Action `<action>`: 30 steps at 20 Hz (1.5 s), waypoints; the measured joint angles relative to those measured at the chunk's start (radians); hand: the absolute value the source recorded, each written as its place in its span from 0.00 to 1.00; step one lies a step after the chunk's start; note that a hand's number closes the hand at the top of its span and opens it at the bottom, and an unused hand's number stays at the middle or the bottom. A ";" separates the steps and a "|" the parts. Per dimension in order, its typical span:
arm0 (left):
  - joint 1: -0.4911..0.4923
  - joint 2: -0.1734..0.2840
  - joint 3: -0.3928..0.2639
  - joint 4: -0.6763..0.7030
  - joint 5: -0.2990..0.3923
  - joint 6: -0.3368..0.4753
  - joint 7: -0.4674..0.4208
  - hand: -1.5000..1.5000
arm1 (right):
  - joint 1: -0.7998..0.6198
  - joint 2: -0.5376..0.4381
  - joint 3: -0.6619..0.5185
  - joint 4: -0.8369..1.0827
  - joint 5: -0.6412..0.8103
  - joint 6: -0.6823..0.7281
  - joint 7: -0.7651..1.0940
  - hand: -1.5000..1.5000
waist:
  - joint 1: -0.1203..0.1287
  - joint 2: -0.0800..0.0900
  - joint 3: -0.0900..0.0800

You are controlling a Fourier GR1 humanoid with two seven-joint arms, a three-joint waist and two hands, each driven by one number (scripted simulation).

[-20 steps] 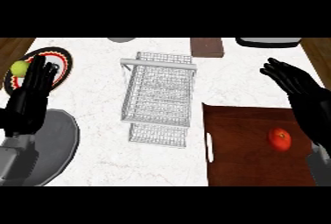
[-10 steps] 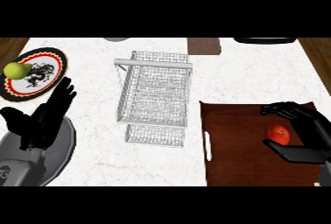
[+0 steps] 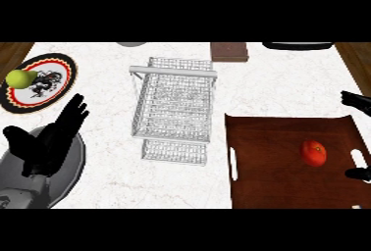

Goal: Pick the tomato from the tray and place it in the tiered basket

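The red tomato (image 3: pixel 314 153) lies on the dark brown tray (image 3: pixel 275 181) at the lower right. My right hand (image 3: pixel 357 101) shows only at the view's right edge, its fingers above and its thumb below the tomato's level, spread open and apart from the tomato. The white wire tiered basket (image 3: pixel 174 112) stands in the middle of the counter, left of the tray, and holds nothing. My left hand (image 3: pixel 51 139) rests open at the lower left, fingers up, far from the tray.
A patterned plate (image 3: pixel 43 90) with a green fruit (image 3: pixel 20 78) sits at the far left. A grey round dish (image 3: pixel 74 169) lies under my left forearm. A brown block (image 3: pixel 229 51) and a dark object (image 3: pixel 297 45) stand along the back edge.
My right hand has shifted right, from close around the tomato to the view's edge, leaving the tomato uncovered on the tray. The left hand has barely moved.
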State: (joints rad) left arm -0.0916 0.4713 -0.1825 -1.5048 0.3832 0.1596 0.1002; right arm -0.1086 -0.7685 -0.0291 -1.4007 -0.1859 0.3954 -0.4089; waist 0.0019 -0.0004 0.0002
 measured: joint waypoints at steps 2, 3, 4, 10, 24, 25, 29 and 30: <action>0.009 0.005 0.001 -0.006 -0.002 -0.002 0.003 0.50 | -0.011 -0.079 0.011 -0.031 0.072 0.018 0.006 0.00 | 0.002 -0.002 -0.001; 0.007 0.010 0.005 -0.010 0.001 -0.008 0.007 0.50 | -0.013 -0.117 0.021 -0.034 0.110 0.034 -0.003 0.00 | 0.004 -0.001 -0.001; 0.009 0.006 0.001 -0.011 -0.002 -0.006 0.005 0.50 | -0.012 -0.157 0.035 -0.046 0.147 0.055 -0.005 0.00 | 0.004 -0.001 -0.001; 0.006 0.001 0.006 -0.022 -0.008 -0.007 0.024 0.50 | -0.016 -0.300 0.134 -0.142 0.304 0.179 0.021 0.00 | 0.004 -0.001 -0.001; 0.018 -0.053 0.055 -0.047 -0.073 -0.046 0.062 0.50 | 0.024 -0.075 0.197 -0.181 0.576 0.137 0.201 0.00 | 0.002 0.001 0.000; 0.025 -0.059 0.060 -0.051 -0.078 -0.050 0.061 0.50 | 0.018 -0.059 0.199 -0.176 0.596 0.139 0.216 0.00 | 0.002 0.001 0.000; -0.009 -0.072 0.087 -0.033 -0.091 -0.065 0.081 0.50 | 0.027 0.006 0.224 -0.108 0.703 0.083 0.186 0.00 | 0.001 0.001 0.000; -0.008 -0.079 0.094 -0.032 -0.097 -0.071 0.084 0.50 | 0.029 0.020 0.219 -0.099 0.723 0.076 0.174 0.00 | 0.000 0.001 0.000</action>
State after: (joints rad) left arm -0.0999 0.3927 -0.0887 -1.5370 0.2860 0.0889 0.1838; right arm -0.0791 -0.7485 0.1897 -1.4999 0.5368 0.4718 -0.2346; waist 0.0019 0.0005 0.0004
